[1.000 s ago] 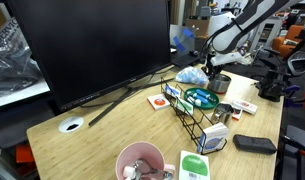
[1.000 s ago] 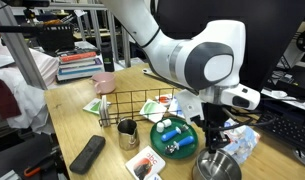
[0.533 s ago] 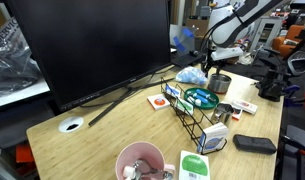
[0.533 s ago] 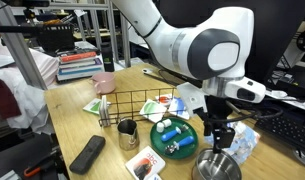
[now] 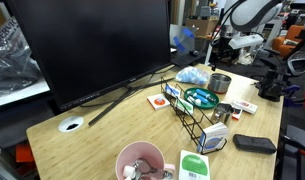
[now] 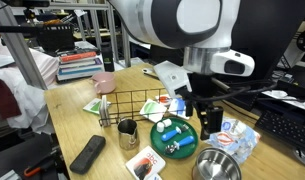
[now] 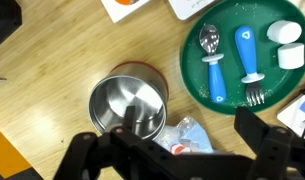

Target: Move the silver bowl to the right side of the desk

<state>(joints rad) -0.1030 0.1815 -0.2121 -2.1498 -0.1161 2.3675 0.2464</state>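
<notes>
End effector (image 6: pixel 206 110) is hovering clear above the desk (image 6: pixel 70 122). Its fingers (image 7: pixel 89 152) are standing wide apart and gripping nothing.

The silver bowl (image 7: pixel 129 105) is sitting upright and empty on the desk, below the end effector and apart from it. In the wrist view it is lying just ahead of the fingertips, nearer one finger than the other. In an exterior view the same bowl (image 5: pixel 220 83) is resting below the end effector, with open air between them.

A crumpled plastic bag (image 7: pixel 182 135) is lying between the fingers, right against the bowl's side. Whether it is touching the bowl, I cannot tell.

A teal dish (image 7: pixel 230 25) is sitting ahead of the opposite finger, near the bowl but apart from it. It is carrying a blue-handled spoon (image 7: pixel 212 55) and fork (image 7: pixel 250 60).

A pink mug (image 5: pixel 140 160) is standing well apart from the end effector, toward the far end of the desk.
</notes>
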